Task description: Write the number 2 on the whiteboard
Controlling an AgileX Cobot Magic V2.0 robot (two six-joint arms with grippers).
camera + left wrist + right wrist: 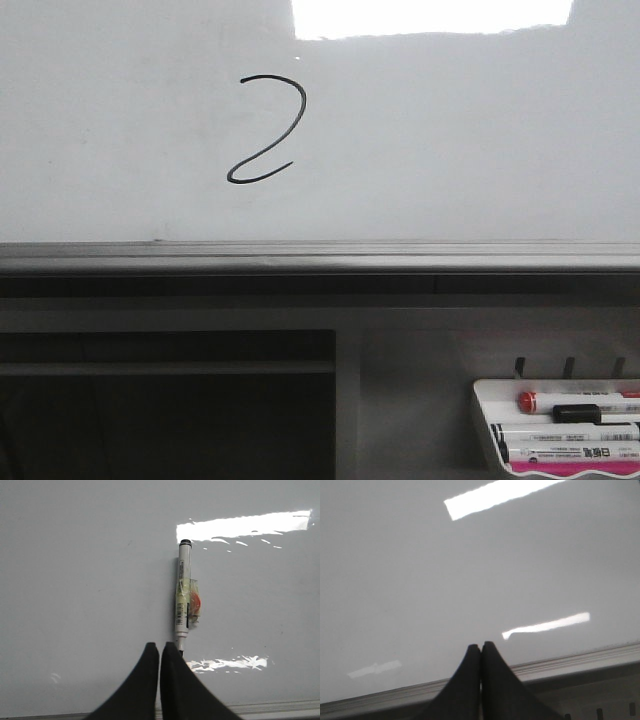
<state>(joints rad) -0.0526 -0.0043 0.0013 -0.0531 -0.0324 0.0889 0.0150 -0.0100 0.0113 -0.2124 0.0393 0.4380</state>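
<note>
A thin black curvy number 2 (267,130) stands on the whiteboard (450,150), left of its middle. Neither gripper shows in the front view. In the left wrist view my left gripper (159,646) is shut and empty, facing the board (75,580). A white marker (183,590) with tape and an orange piece on its side lies against the board. Its narrow end is just beside my left gripper's right fingertip (170,650), not between the jaws. My right gripper (481,646) is shut and empty, facing bare board (420,580) above the rail (570,662).
The board's grey metal bottom rail (320,258) runs across the front view. Below it at the right hangs a small white marker tray (482,400) holding several markers and a pink-edged eraser. Bright light reflections lie on the board.
</note>
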